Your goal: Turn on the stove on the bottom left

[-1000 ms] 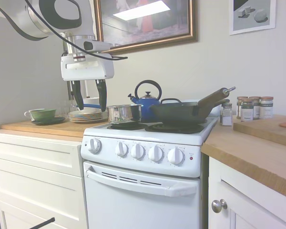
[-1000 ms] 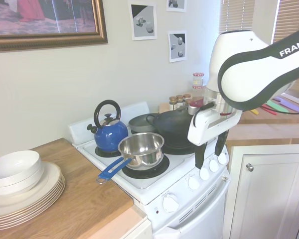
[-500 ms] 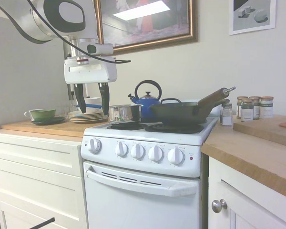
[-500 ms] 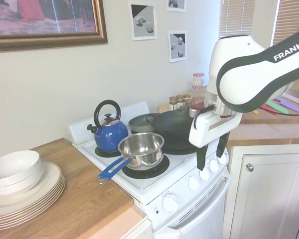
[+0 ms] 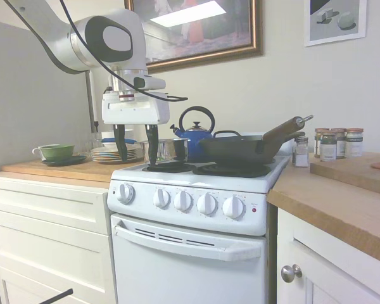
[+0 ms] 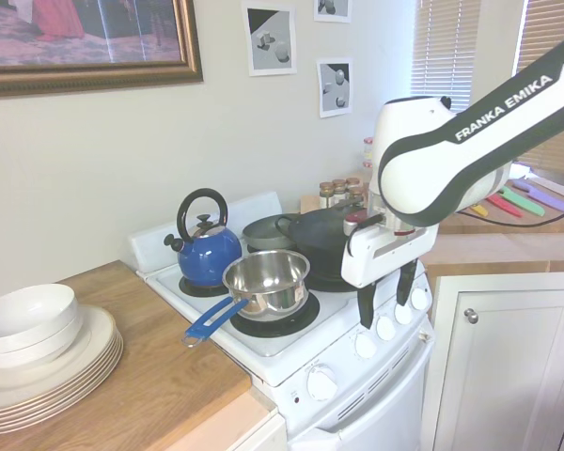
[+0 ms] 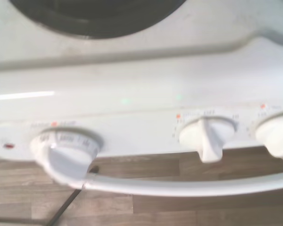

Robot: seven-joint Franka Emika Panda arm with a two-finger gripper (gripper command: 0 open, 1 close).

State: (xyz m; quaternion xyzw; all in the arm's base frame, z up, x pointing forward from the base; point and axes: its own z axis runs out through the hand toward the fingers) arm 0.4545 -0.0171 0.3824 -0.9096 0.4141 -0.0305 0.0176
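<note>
Gripper [image 5: 135,145] over stove [image 5: 196,190], fingers spread, holding nothing.
Stove sits mid-frame between wooden counters; gripper hangs at 11 o'clock above its knob row [image 5: 182,200], not touching.

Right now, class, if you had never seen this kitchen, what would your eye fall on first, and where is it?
Most likely the big white robot arm, its open gripper hanging over the front left part of the stove, above the row of white knobs. Next, the bright blue kettle on a back burner, behind the shiny steel saucepan with its blue handle. A dark wok fills the burners beside them.
</note>
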